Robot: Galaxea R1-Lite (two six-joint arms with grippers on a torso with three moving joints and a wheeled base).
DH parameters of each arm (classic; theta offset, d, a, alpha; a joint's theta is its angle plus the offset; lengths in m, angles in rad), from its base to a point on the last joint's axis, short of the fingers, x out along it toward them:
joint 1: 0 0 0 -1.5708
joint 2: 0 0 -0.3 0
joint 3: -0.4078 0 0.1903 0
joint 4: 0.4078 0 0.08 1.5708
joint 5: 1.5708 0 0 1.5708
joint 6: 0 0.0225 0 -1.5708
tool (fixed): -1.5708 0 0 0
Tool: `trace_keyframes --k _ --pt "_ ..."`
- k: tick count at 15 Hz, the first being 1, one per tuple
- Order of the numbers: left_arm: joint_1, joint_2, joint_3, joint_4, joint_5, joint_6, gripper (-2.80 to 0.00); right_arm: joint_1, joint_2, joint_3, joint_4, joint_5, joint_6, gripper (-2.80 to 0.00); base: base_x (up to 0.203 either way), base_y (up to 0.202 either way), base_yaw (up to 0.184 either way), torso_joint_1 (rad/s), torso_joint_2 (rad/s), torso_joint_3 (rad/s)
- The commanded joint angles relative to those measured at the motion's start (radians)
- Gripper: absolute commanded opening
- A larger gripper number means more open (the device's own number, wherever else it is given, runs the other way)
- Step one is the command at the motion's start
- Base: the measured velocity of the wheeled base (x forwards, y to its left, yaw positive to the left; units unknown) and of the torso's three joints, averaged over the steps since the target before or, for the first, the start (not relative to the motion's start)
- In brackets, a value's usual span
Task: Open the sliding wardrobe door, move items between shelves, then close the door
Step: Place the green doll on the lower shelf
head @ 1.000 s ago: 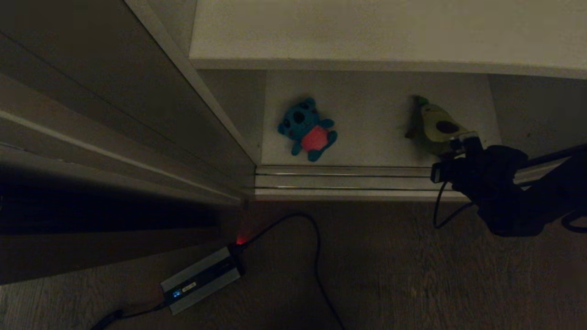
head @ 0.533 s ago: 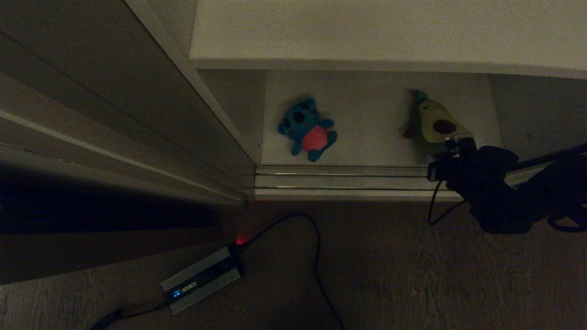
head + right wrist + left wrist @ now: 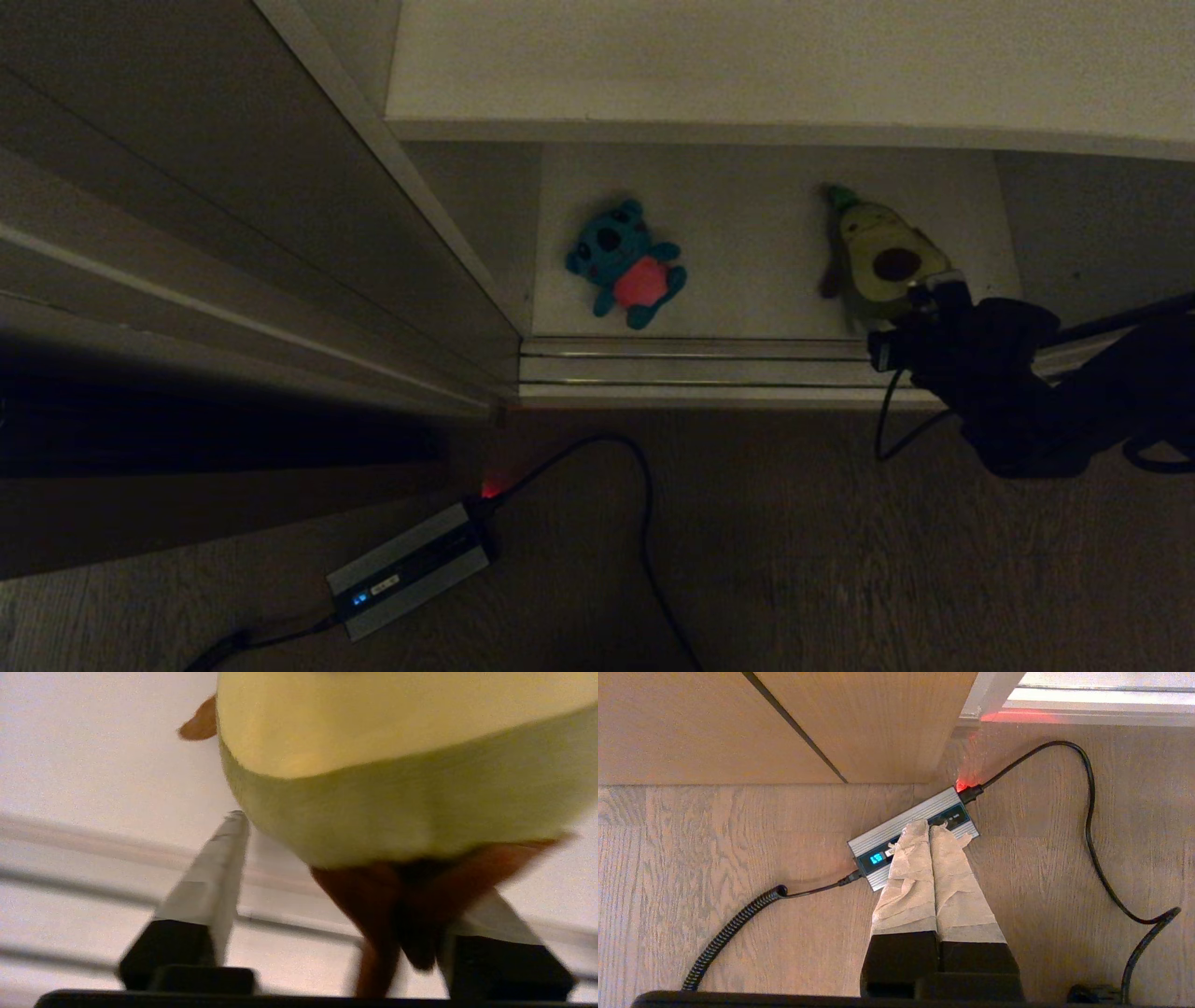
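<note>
The green avocado toy [image 3: 882,254] lies on the lower shelf [image 3: 756,187] at its right, pit facing up. My right gripper [image 3: 920,297] is at the toy's near end. In the right wrist view this gripper [image 3: 359,858] is open, its fingers [image 3: 219,868] spread wide on either side of the avocado's [image 3: 397,765] bottom and dark legs. The teal monster toy [image 3: 624,263] lies further left on the same shelf. The sliding wardrobe door [image 3: 233,215] stands pushed to the left. My left gripper [image 3: 930,828] is shut and empty, hanging over the floor.
An upper shelf [image 3: 794,65] overhangs the back of the lower one. The ribbed floor track [image 3: 700,369] runs along the wardrobe's front edge. A grey box [image 3: 409,569] with a black cable [image 3: 644,523] lies on the wooden floor near the door's corner.
My right gripper's fingers have spread apart and let go of the avocado, which has settled flatter on the lower shelf with its pit up. The arm has hardly moved.
</note>
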Motion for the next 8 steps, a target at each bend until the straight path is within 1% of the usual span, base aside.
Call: trace_keyframes --k 1,3,7,8 --pt "0.0 -0.003 0.0 0.0 0.0 0.001 -2.8 0.0 -0.072 0.079 -0.001 0.005 0.0 0.0 0.0 0.0 0.0 0.0 0.0 0.0" --pt "0.0 -0.003 0.0 0.0 0.0 0.0 -2.8 0.0 -0.127 0.135 0.013 0.023 0.002 0.0 0.0 0.0 0.0 0.0 0.0 0.0" --pt "0.0 -0.003 0.0 0.0 0.0 0.0 -2.8 0.003 -0.192 0.235 0.016 0.027 0.003 0.0 0.0 0.0 0.0 0.0 0.0 0.0" --pt "0.0 -0.003 0.0 0.0 0.0 0.0 -2.8 0.004 -0.192 0.239 0.015 0.026 0.003 0.0 0.0 0.0 0.0 0.0 0.0 0.0"
